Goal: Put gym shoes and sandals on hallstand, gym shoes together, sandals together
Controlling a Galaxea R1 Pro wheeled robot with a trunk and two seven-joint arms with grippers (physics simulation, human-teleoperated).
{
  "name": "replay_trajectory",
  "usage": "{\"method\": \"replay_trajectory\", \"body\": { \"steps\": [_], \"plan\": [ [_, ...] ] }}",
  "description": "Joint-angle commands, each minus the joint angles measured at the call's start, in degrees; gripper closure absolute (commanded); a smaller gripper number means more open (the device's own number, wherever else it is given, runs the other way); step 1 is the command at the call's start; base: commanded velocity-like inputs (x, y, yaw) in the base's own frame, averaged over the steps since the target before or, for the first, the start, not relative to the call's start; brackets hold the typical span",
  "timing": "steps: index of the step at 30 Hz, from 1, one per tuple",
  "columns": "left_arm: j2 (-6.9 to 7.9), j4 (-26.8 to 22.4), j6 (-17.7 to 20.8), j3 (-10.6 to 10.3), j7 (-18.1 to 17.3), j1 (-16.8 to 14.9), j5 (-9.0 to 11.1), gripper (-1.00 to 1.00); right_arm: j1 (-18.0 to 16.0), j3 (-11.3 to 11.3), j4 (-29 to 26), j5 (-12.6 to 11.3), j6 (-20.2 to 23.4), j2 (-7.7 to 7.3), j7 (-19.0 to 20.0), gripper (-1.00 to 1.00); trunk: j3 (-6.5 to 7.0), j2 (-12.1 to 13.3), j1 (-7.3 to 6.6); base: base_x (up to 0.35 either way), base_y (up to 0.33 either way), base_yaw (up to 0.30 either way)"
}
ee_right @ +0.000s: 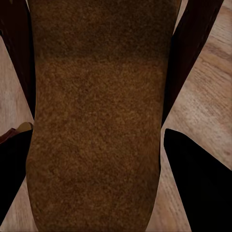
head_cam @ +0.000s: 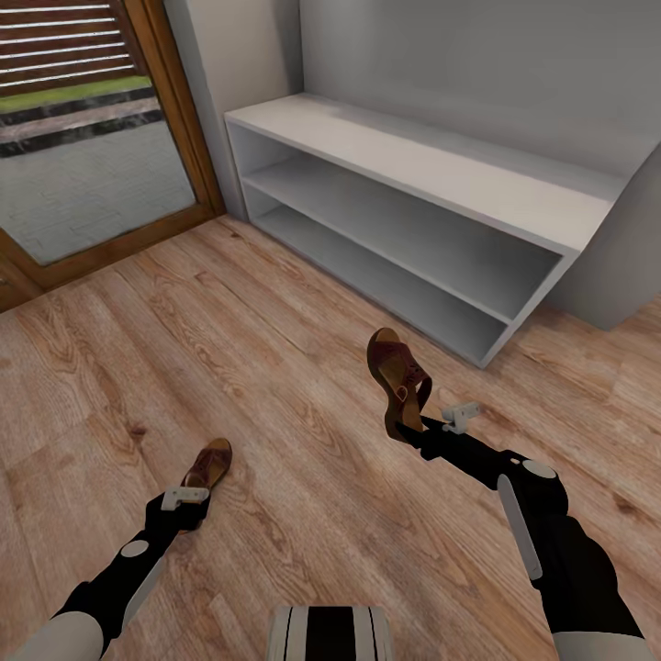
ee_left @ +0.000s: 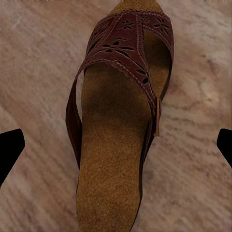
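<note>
Sandals first: the right gripper (head_cam: 415,424) is holding one sandal (head_cam: 398,378) up off the corridor floor (head_cam: 275,367), its fingers (ee_right: 193,188) pressing in on both sides of the heel end, the shoe tilting toe-up towards the hallstand (head_cam: 413,174). From the right wrist camera, the tan footbed is running straight up between those dark fingers. Over on the left, the left gripper (head_cam: 188,500) is hovering right at the heel of the second sandal (head_cam: 209,464), which is lying flat on the planks. The left wrist view is showing its fingers (ee_left: 9,150) spread wide at either side, clear of that sandal (ee_left: 121,121), gripping nothing. Both low shelves of the grey hallstand are sitting bare, beside a glass door (head_cam: 83,138).
</note>
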Motion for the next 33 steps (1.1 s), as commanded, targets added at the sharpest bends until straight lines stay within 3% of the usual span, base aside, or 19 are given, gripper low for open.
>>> {"method": "replay_trajectory", "body": {
  "steps": [1, 20, 33],
  "plan": [
    [0.04, 0.0, -0.2, -0.3, 0.0, 0.0, 0.2, -1.00, 0.0, -0.1, 0.0, -0.5, 0.5, 0.00, 0.1, 1.00, -0.06, 0.0, -0.01, 0.000, 0.000, 0.000],
    [0.14, 0.0, -1.2, -0.1, 0.0, -0.2, 0.3, -1.00, 0.0, -0.1, 0.0, -0.5, 0.5, -0.02, 0.1, 1.00, -5.60, -0.3, 0.45, 0.000, 0.000, 0.000],
    [0.07, -0.4, -1.2, -0.1, 0.0, -0.1, 0.3, -1.00, 0.0, -0.1, 0.0, -0.5, 0.5, -0.04, 0.1, 1.00, -6.03, -0.3, 0.45, 0.000, 0.000, 0.000]
  ]
}}
